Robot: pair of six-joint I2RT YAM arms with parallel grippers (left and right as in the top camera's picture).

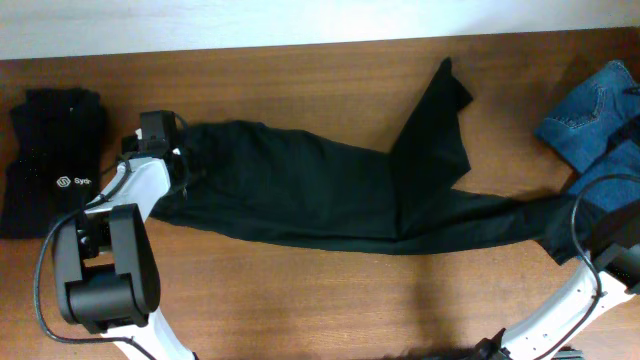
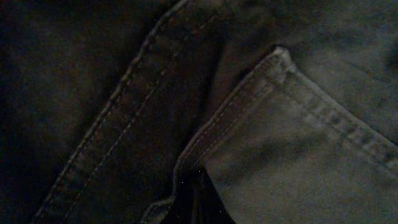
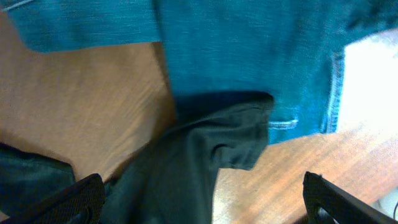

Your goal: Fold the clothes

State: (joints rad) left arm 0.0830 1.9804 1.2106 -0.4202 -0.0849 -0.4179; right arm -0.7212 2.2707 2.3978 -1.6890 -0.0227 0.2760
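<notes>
The black trousers [image 1: 300,190] lie across the table, waist at the left. One leg [image 1: 435,115] points toward the back, and the other stretches right to the jeans. My left gripper [image 1: 165,145] is at the waistband. The left wrist view is filled with black fabric and seams [image 2: 249,106], with a fold running into the dark jaws [image 2: 202,205], which look shut on it. My right gripper [image 1: 595,235] is open. Its fingers straddle the end of the right leg [image 3: 205,155], well above it [image 3: 205,205].
Blue denim jeans [image 1: 600,125] lie at the right edge, and the leg end partly rests on them [image 3: 249,50]. A folded black top with a white logo [image 1: 50,165] lies at the far left. Bare wooden table [image 1: 330,300] shows in front of the trousers.
</notes>
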